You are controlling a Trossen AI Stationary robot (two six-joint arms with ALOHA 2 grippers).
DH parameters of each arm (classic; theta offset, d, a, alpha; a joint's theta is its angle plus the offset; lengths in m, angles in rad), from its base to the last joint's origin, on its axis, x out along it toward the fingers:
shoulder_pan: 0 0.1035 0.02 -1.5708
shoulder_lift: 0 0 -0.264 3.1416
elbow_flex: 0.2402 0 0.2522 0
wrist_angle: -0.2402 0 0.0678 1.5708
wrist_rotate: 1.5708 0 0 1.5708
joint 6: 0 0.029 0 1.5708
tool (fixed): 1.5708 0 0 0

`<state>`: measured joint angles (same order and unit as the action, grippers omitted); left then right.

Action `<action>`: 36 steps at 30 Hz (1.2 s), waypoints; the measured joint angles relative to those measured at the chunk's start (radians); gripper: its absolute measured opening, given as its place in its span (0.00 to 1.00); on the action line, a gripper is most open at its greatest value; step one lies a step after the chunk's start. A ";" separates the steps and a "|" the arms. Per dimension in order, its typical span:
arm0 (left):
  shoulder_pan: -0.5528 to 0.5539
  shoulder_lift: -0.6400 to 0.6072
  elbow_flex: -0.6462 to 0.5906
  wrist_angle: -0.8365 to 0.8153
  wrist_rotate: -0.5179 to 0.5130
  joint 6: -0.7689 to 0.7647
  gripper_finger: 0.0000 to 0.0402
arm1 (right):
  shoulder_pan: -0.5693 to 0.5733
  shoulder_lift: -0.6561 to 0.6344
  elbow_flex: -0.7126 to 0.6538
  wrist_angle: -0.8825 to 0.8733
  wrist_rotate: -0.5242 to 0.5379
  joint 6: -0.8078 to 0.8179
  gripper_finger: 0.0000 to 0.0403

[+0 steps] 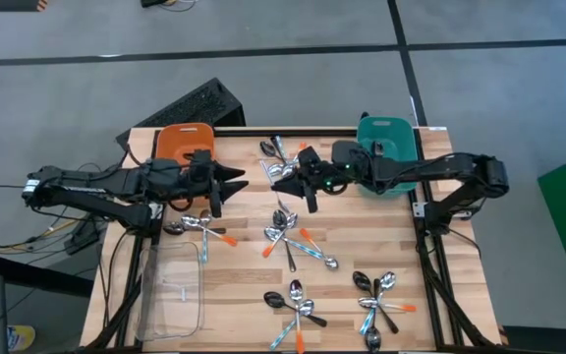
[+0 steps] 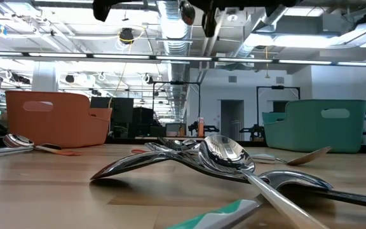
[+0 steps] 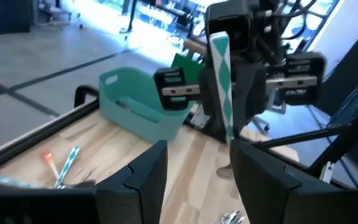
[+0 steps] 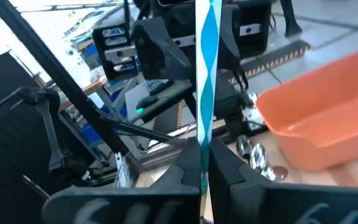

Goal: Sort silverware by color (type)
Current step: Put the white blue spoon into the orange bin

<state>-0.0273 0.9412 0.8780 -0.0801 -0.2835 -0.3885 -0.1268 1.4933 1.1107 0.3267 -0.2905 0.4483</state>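
Observation:
Above the table's middle, my right gripper (image 1: pixel 281 184) is shut on a spoon with a light-blue and white striped handle (image 4: pixel 204 81), which also shows in the left wrist view (image 3: pixel 221 74). My left gripper (image 1: pixel 236 182) faces it from the left, open and empty (image 3: pixel 197 180), a short way off. Other spoons lie flat on the wood in small heaps: silver, orange-handled, blue-handled and dark ones (image 1: pixel 293 241), (image 1: pixel 298 305), (image 1: pixel 376 295), (image 1: pixel 199 228), (image 1: pixel 278 152). My right gripper pinches the striped handle (image 4: pixel 203 146) between its two fingers. The fingers lie level, coming from the table's right, across the spoon. The handle stands upright above them, clear of the table; the bowl end hangs below the fingers.
An orange bin (image 1: pixel 185 143) stands at the far left and a teal bin (image 1: pixel 383 133) at the far right. A clear tray (image 1: pixel 172 290) sits near the front left corner. A black keyboard-like object (image 1: pixel 190 103) lies beyond the far edge.

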 joint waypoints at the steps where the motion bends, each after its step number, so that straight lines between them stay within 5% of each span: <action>1: 0.000 0.003 0.001 0.021 0.004 0.009 0.40 | 0.000 -0.001 0.000 0.000 -0.005 -0.017 0.04; 11: 0.019 0.044 0.001 0.163 0.117 0.160 0.40 | -0.022 -0.009 -0.001 0.004 -0.183 -0.066 0.04; 27: 0.128 0.206 0.000 0.447 0.412 0.077 0.39 | -0.029 -0.009 -0.001 0.015 -0.182 -0.094 0.05; 36: 0.172 0.205 0.000 0.449 0.384 0.027 0.11 | -0.034 -0.009 -0.001 0.018 -0.170 -0.093 0.05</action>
<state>0.1444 1.1458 0.8776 0.3687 0.1009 -0.3611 -0.1613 1.4845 1.1099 0.3451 -0.4608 0.3553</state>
